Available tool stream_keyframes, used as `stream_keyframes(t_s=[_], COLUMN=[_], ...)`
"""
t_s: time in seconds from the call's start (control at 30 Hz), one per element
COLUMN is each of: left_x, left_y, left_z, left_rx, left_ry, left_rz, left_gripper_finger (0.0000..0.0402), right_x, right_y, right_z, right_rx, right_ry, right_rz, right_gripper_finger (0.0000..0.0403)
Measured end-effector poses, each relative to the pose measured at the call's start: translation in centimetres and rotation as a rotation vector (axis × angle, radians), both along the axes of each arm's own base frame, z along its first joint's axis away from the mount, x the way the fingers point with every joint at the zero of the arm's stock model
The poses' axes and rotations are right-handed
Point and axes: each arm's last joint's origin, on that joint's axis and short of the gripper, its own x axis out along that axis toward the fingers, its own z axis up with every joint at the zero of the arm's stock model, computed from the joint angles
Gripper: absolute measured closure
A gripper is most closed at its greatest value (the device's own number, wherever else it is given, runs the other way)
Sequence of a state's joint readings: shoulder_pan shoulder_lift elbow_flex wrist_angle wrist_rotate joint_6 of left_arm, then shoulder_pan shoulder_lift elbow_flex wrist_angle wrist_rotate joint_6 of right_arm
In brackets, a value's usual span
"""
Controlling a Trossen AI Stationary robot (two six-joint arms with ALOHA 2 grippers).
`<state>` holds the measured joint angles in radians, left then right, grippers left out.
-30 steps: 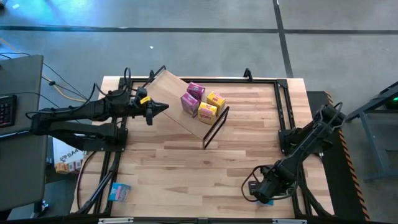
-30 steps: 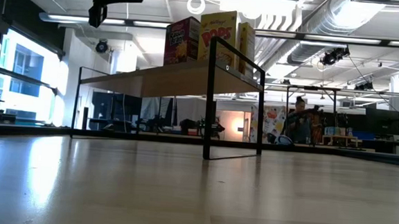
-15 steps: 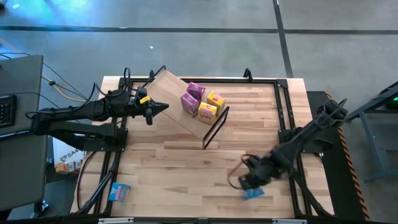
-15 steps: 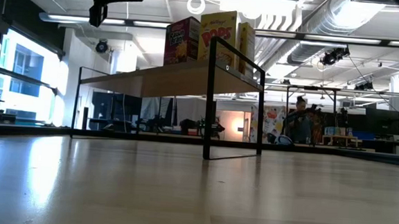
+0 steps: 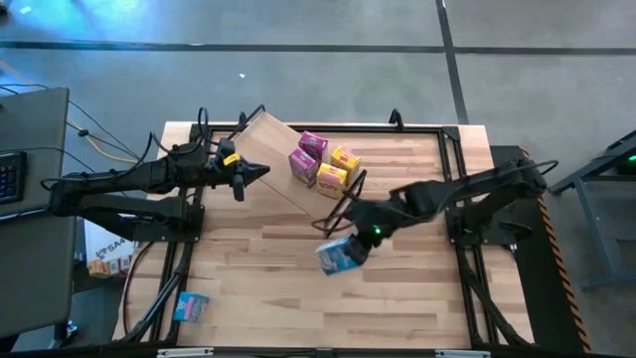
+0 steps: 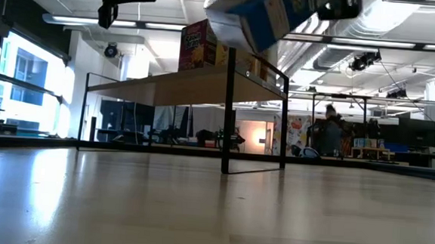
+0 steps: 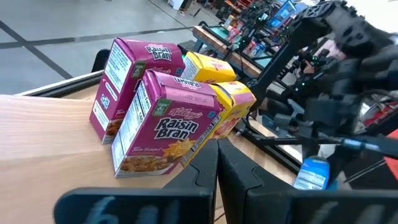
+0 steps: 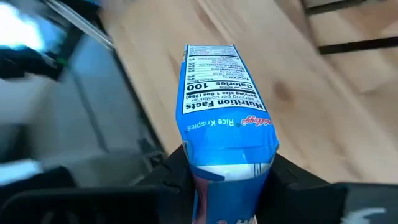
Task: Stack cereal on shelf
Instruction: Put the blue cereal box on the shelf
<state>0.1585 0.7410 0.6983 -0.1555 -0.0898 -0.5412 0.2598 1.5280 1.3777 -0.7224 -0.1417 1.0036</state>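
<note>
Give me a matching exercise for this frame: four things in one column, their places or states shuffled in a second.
Things:
1. blue box in the right end effector
2. second blue box
3. pink boxes
4. left end effector

Places or states:
A. standing on the shelf
B. shut, at the shelf's edge
C. held in the air near the shelf's black frame
D. lying on the table, by its left corner

Pairs: 1-C, 2-D, 3-A, 4-B

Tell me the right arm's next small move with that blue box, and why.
Probably carry it a little farther toward the shelf and up over its free end. The right gripper is shut on the blue Rice Krispies box, held off the table just short of the shelf's black frame, where two Raisin Bran boxes and two yellow boxes already stand.
</note>
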Motion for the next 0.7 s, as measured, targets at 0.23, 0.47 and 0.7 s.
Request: stream_keyframes(t_s=[0.23, 0.47, 0.7], left_x=[-0.1, -0.1, -0.3], left_y=[0.0, 0.0, -0.1], left_z=[0.1, 0.1, 0.3], left_rx=[0.010, 0.024, 0.021], left_ry=[-0.007, -0.003, -0.016], left_rz=[-0.001, 0.002, -0.022], left_gripper_finger=[0.0401, 0.0401, 0.0401], right_x=[4.7, 11.1, 14.9], right_y=[1.0, 2.7, 3.4], right_z=[0.9, -0.5, -3.4], right_rx=[-0.178, -0.262, -0.274], right_ry=[0.205, 0.203, 0.230], right_rz=[0.119, 0.171, 0.166], right_gripper_finger=[0.0308, 0.0308, 0.0308])
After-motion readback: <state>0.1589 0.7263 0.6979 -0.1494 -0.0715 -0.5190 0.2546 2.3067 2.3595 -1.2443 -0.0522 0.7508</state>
